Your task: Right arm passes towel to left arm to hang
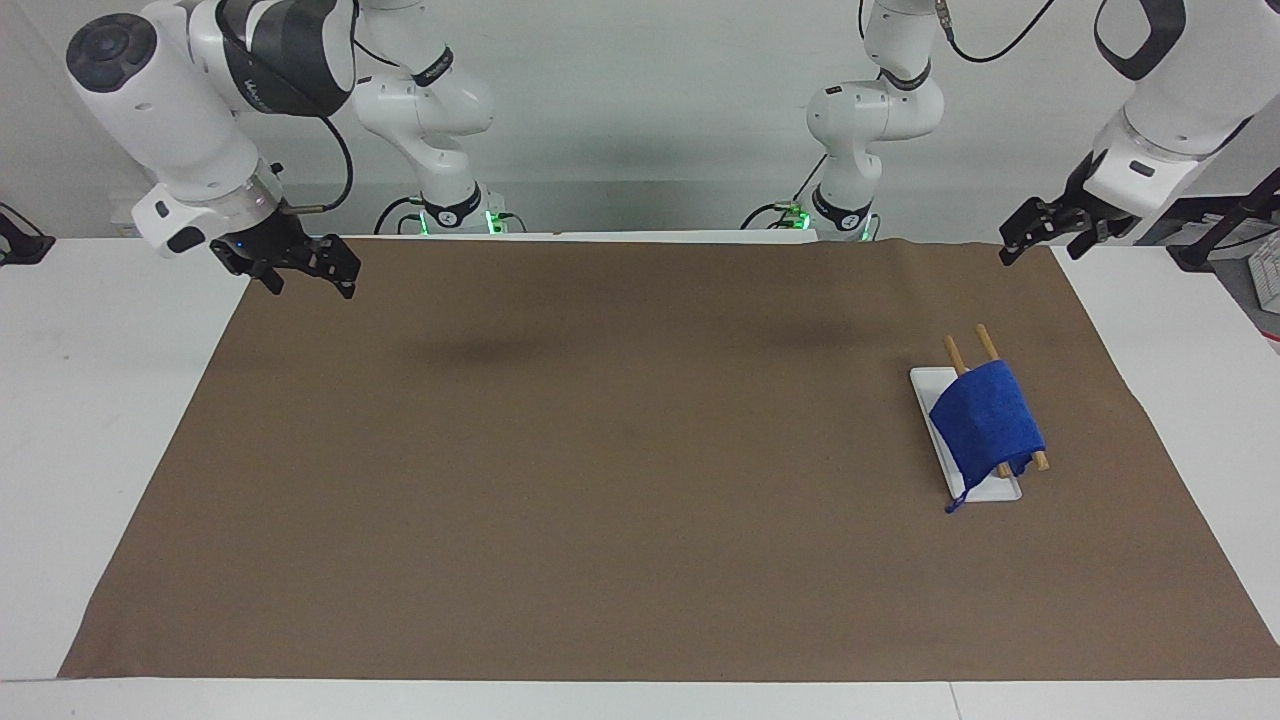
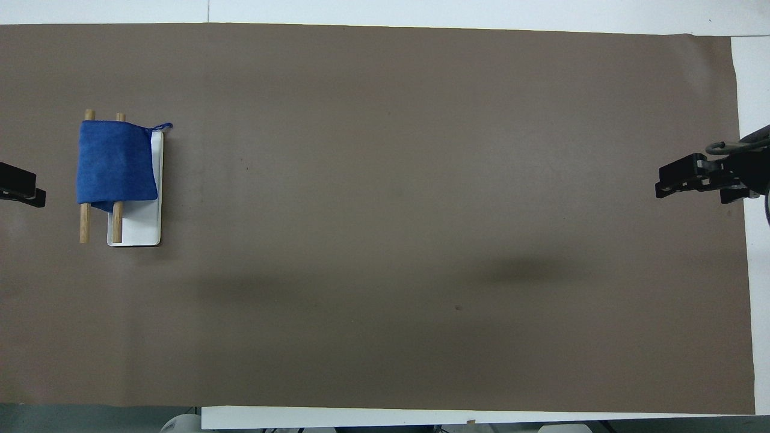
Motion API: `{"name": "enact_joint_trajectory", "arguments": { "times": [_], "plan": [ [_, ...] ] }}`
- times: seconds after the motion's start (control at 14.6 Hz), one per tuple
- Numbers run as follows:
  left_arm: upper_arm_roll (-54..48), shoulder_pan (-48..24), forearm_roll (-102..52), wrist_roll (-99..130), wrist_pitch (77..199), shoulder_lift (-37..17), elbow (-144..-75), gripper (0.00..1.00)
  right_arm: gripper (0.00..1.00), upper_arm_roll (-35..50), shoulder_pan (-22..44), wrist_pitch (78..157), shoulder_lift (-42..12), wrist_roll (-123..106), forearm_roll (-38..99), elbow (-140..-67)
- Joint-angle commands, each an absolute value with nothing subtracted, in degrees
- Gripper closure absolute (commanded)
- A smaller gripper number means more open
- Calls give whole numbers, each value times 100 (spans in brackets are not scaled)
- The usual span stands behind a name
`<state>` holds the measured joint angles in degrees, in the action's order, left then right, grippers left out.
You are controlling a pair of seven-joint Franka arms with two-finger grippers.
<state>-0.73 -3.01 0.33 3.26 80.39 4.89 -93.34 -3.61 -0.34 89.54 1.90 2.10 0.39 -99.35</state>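
The blue towel (image 1: pixel 988 425) hangs draped over two wooden rods (image 1: pixel 953 352) of a small rack with a white base (image 1: pixel 927 384), toward the left arm's end of the table. It also shows in the overhead view (image 2: pixel 115 161), its loop tag at one corner. My left gripper (image 1: pixel 1040 240) is open and empty, raised over the mat's corner nearest the robots, well apart from the towel. My right gripper (image 1: pixel 308 283) is open and empty, up over the mat's edge at the right arm's end, and waits there.
A brown mat (image 1: pixel 600 450) covers most of the white table (image 1: pixel 90 400). The rack's rods (image 2: pixel 85 222) and white base (image 2: pixel 141 225) are the only things standing on it. The left gripper (image 2: pixel 18 187) and the right gripper (image 2: pixel 660 180) show at the overhead view's side edges.
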Motion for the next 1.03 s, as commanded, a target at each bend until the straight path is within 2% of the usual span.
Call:
{"name": "enact_joint_trajectory", "arguments": {
  "times": [0.0,0.34,0.96],
  "plan": [
    [-61,-500,105,527,7805,387,-9158,0,0,-351,-53,8886,299,149,35,-10002],
    [-430,-413,105,536,7655,334,-9105,0,0,-352,-53,8886,299,149,35,-10002],
    [-422,-360,-62,519,7717,334,-9097,0,0,-343,-53,8886,299,149,35,-10002]
  ]
}}
